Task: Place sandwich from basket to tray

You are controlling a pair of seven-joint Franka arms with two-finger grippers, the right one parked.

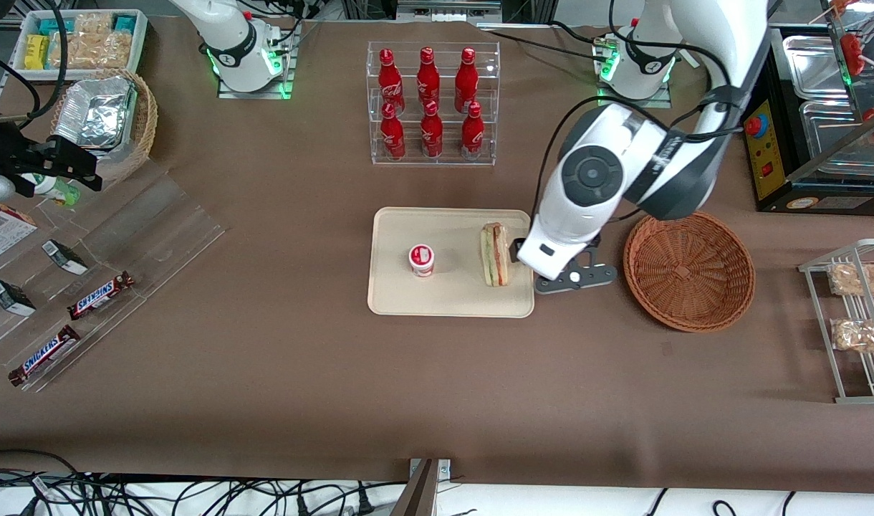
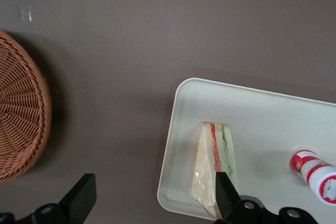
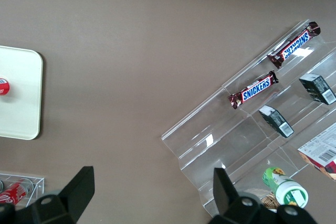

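Observation:
The sandwich (image 1: 494, 254) (image 2: 210, 166), a wrapped wedge with red and green filling, lies on the cream tray (image 1: 444, 301) (image 2: 262, 119) near the tray's edge that faces the basket. The reddish-brown wicker basket (image 1: 688, 279) (image 2: 21, 114) sits beside the tray toward the working arm's end, with nothing in it. My left gripper (image 1: 521, 256) (image 2: 153, 198) hovers open over that tray edge. One finger (image 2: 223, 192) is over the sandwich's edge and the other (image 2: 84, 198) is over bare table. Nothing is held between them.
A small white cup with a red lid (image 1: 422, 259) (image 2: 315, 174) stands on the tray. A clear rack of red bottles (image 1: 431, 104) stands farther from the front camera. A wire rack of bagged snacks (image 1: 856, 322) sits at the working arm's end; Snickers bars (image 1: 100, 295) lie toward the parked arm's.

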